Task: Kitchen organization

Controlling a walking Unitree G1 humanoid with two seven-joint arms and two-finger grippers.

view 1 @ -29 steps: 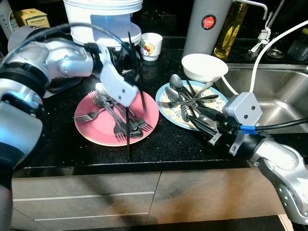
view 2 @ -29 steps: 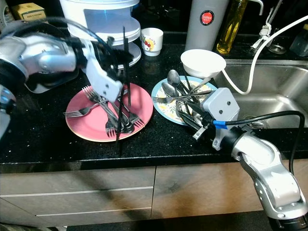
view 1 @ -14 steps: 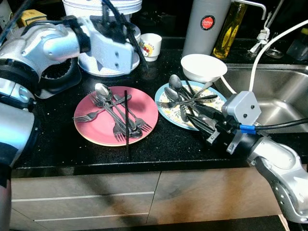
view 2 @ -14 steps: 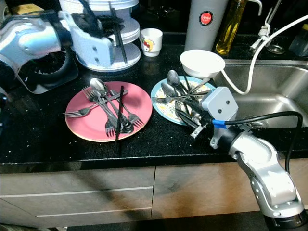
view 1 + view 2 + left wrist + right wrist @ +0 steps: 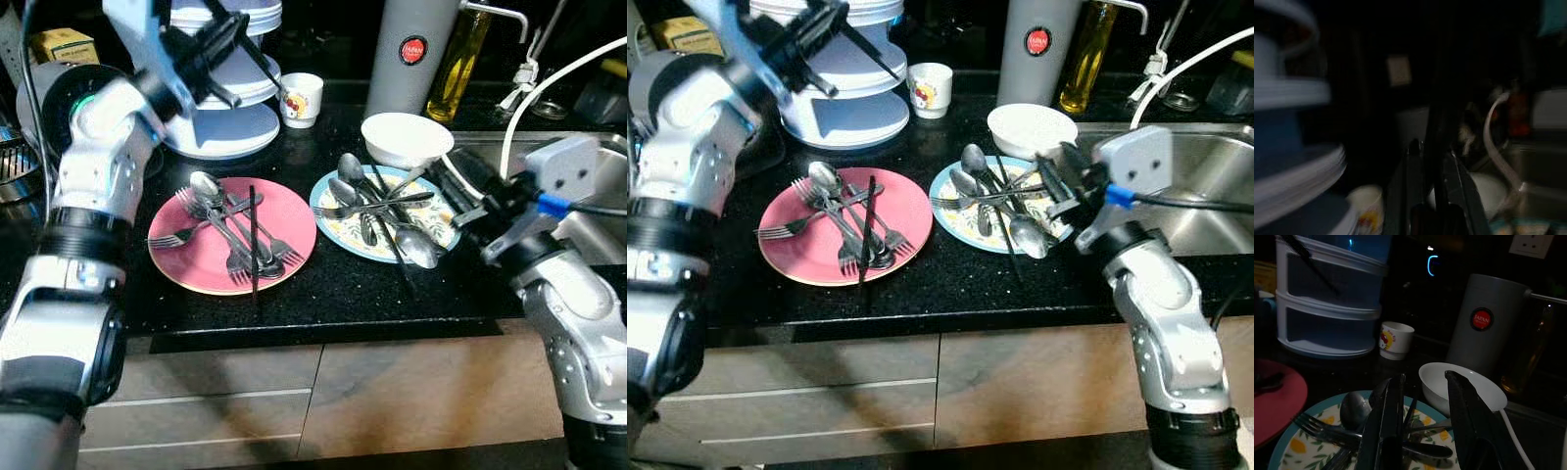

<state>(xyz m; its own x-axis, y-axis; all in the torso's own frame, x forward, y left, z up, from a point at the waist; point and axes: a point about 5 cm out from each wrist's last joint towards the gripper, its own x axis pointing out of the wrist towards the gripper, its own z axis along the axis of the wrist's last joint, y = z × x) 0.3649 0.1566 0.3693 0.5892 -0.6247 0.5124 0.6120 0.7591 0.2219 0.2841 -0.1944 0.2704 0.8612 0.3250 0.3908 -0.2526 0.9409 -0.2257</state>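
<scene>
Seemingly midway, forks and one chopstick [image 5: 253, 240] lie on the pink plate [image 5: 176, 269], mixed cutlery remains right of it on the patterned plate [image 5: 446, 230], the right end effector [image 5: 1422, 431] above with fingers parted and empty, the left end effector [image 5: 227, 44] raised behind the pink plate, grip unclear.

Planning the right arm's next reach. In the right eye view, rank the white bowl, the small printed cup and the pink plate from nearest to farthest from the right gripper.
1. White bowl, just behind the right gripper.
2. Small printed cup, at the counter's back.
3. Pink plate, far to its left; its near rim rivals the cup.
</scene>
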